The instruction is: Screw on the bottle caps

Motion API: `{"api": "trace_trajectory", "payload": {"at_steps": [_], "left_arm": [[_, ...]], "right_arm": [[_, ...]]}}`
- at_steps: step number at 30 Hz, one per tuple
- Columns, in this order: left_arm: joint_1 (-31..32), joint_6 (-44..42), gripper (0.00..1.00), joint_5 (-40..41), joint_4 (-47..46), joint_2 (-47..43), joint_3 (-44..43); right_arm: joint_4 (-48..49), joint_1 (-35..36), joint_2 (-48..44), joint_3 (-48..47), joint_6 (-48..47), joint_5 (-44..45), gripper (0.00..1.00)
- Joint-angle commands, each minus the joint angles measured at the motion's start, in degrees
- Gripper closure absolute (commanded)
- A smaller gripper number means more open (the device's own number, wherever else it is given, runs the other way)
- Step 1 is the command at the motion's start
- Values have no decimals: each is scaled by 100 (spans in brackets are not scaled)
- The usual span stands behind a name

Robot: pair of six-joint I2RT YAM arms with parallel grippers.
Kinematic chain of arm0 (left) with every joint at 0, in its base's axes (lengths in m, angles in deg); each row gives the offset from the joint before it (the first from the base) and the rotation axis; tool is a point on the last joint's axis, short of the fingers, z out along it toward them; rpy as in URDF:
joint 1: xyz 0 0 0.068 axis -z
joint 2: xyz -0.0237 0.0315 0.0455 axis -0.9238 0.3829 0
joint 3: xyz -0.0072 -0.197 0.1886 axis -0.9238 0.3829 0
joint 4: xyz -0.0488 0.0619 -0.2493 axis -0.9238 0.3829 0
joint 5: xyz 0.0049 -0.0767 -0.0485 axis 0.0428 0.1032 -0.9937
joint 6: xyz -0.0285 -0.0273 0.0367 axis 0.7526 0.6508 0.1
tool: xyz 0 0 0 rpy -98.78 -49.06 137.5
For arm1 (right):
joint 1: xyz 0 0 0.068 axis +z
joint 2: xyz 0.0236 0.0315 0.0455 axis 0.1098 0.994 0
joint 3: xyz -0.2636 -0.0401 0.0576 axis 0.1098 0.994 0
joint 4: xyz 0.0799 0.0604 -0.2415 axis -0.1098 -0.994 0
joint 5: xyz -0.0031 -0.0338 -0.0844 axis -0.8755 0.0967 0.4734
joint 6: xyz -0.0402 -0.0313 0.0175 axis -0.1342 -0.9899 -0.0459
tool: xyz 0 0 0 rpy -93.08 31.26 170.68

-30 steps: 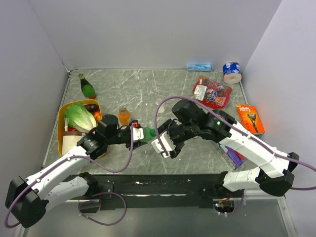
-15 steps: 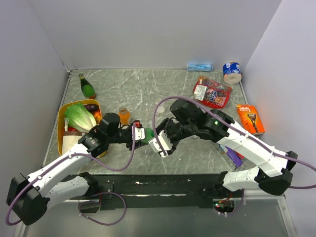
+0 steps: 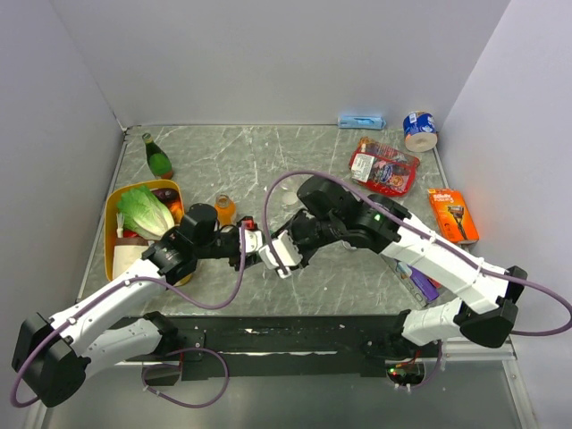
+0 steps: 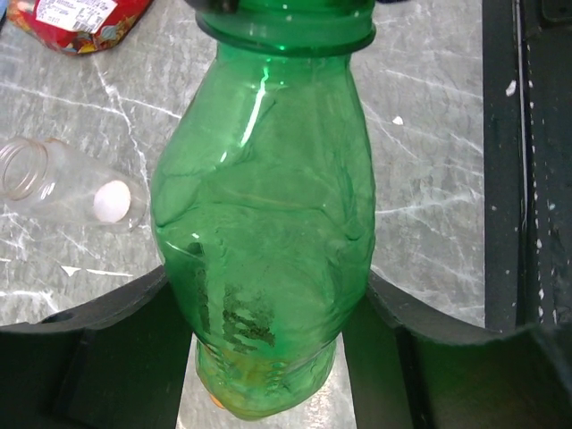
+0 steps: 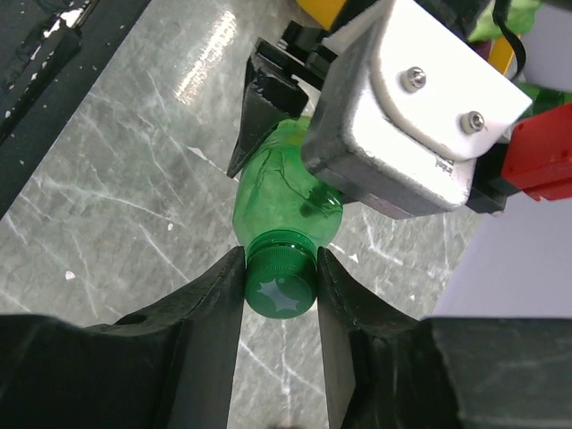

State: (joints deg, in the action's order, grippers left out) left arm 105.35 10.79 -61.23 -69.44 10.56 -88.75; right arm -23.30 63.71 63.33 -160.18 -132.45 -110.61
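My left gripper [image 4: 268,357] is shut on the lower body of the bright green bottle [image 4: 268,223] and holds it tilted above the table. My right gripper [image 5: 280,284] is shut on the green cap [image 5: 280,288], which sits on the bottle's neck. The two grippers meet at mid-table in the top view, left [image 3: 251,241] and right [image 3: 273,254], and hide most of the bottle there. The clear bottle [image 4: 63,183] lies on its side, open, on the table. The orange bottle [image 3: 224,210] stands upright behind my left arm. The orange and clear caps do not show clearly.
A yellow tray [image 3: 111,234] with lettuce sits at the left. A dark-green bottle stands at the back left. A red snack packet [image 3: 382,165], a can [image 3: 419,130], an orange razor box [image 3: 452,214] and a purple item [image 3: 422,284] lie at the right.
My right gripper has moved left, onto the cap end of the green bottle. My left gripper has stayed in place with the bottle.
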Motion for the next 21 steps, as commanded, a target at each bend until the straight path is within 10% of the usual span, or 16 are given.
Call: {"api": "trace_trajectory", "payload": {"at_steps": [1,9,13,21], "left_arm": [[19,683,99,379,-1186,-50,-108],[142,1326,99,2163,-2235,-112,-29],[186,1388,99,2753,-2279,-33,-29],[186,1318,99,2570,-1709,-103,130]], "right_arm": [[341,-37,166,-340,1155,127,68],[-861,-826,2063,-2684,4874,-101,78],[-616,-880,1995,-2327,5999,-58,80],[-817,-1363,1951,-3309,5977,-356,31]]}}
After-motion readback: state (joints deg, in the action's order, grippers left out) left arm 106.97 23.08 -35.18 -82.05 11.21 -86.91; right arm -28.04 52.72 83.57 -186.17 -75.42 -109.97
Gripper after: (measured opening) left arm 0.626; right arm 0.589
